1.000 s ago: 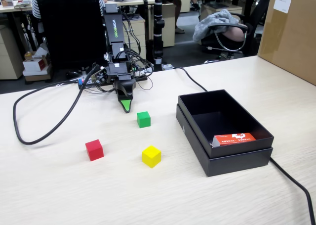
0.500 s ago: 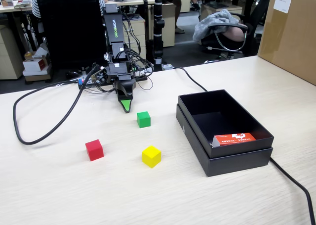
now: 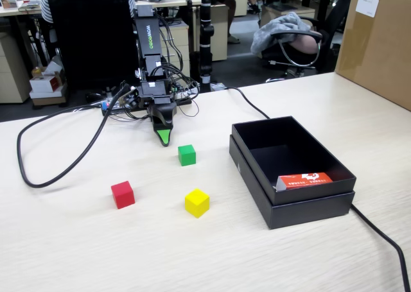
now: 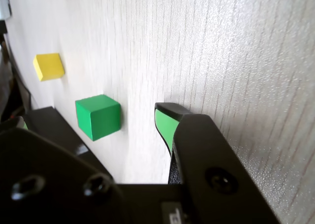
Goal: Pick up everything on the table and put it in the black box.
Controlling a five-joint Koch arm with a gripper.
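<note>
Claw (image 3: 165, 140) is parked tip-down by the arm base, holding nothing. Fixed view shows only one green tip; wrist view shows one green-lined finger (image 4: 165, 123) and dark housing on the other side, so can't tell how far open it is. Landmark is the black box (image 3: 257, 171): all three cubes sit on the worktop (image 3: 77, 253) to its left in the fixed view, none inside. Green cube (image 3: 187, 154) is nearest the claw, just off its tip; in the wrist view it sits left of the visible finger (image 4: 98, 116), not lined up with it. Yellow cube (image 3: 197, 203) is nearer the camera, closest to the box; red cube (image 3: 122, 194) is farthest from the box. An orange-red packet (image 3: 303, 180) lies against the box's near end. Risks: a straight descent would probably land a finger on the green cube or shove it away. A low carry could clip the box's stepped rim. The cable (image 3: 58, 170) looping on the worktop could drag.
</note>
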